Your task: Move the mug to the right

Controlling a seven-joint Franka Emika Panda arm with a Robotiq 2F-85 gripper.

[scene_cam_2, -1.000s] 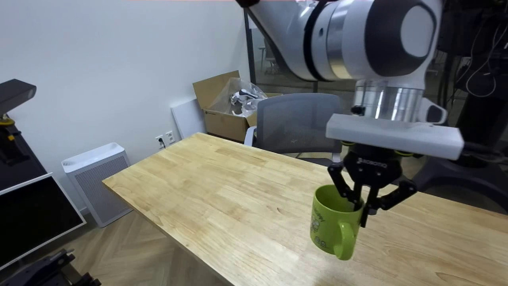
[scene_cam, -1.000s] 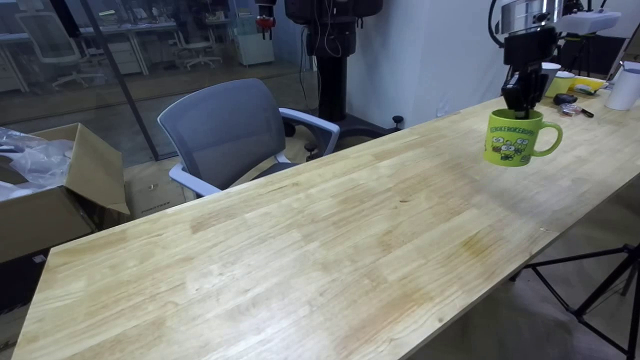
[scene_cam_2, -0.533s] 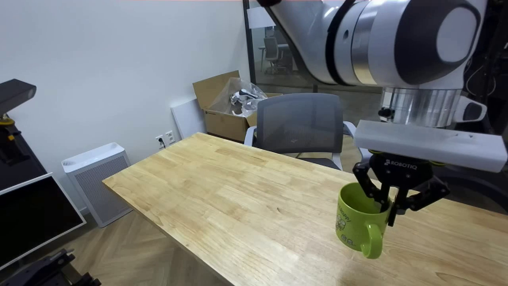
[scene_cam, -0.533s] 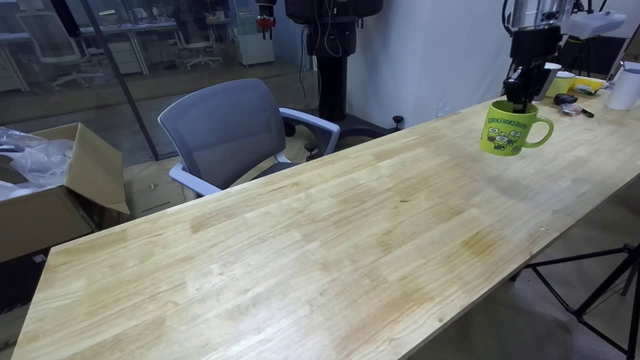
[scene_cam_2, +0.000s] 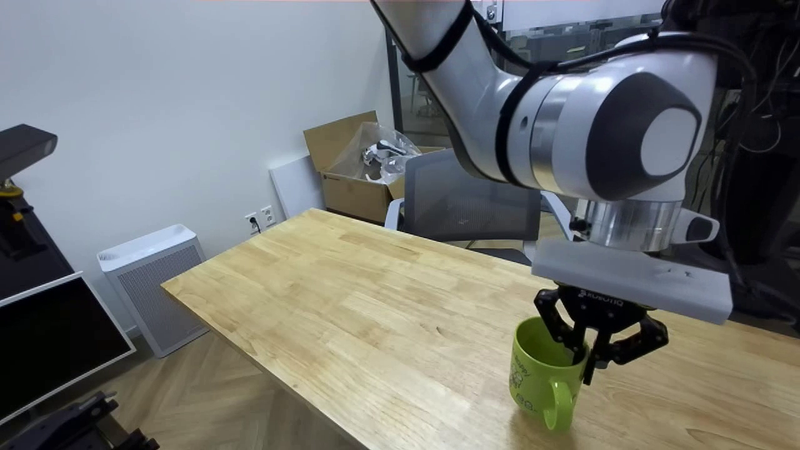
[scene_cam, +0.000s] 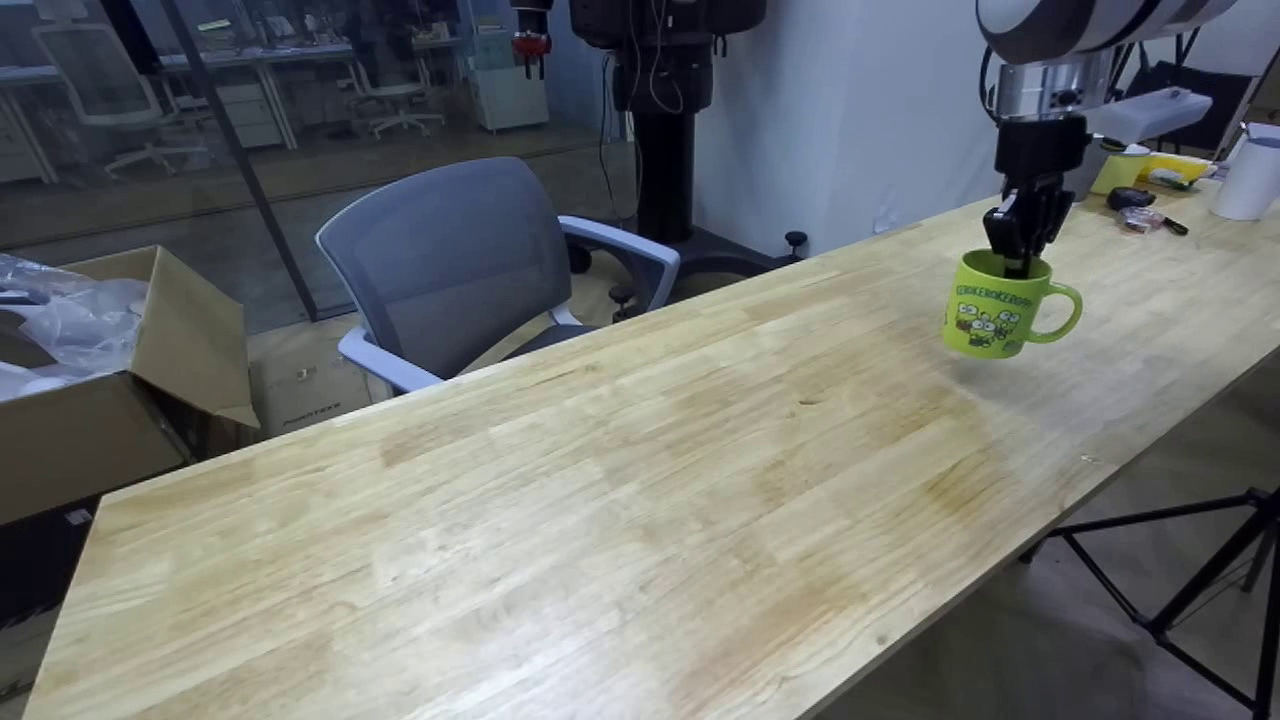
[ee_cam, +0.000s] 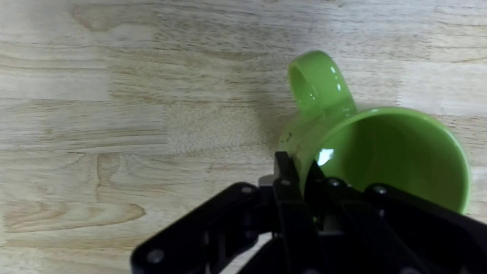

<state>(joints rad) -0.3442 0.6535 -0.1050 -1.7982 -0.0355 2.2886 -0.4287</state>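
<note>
Your gripper (ee_cam: 298, 163) was clamped on the lime-green mug (scene_cam_2: 536, 381), pinching its wall at the rim: one finger inside, one outside, clear in the wrist view. Mug was mouth-up, held above the wooden table (scene_cam: 600, 500); its base did not touch. Handle (ee_cam: 323, 82) stuck out near the pinched stretch of rim. In both exterior views a grey mesh chair (scene_cam: 450, 250) stood by the table's long edge, a cardboard box (scene_cam_2: 353, 197) near it. In an exterior view a white cylinder (scene_cam: 1248, 182) stood well apart from the mug.
</note>
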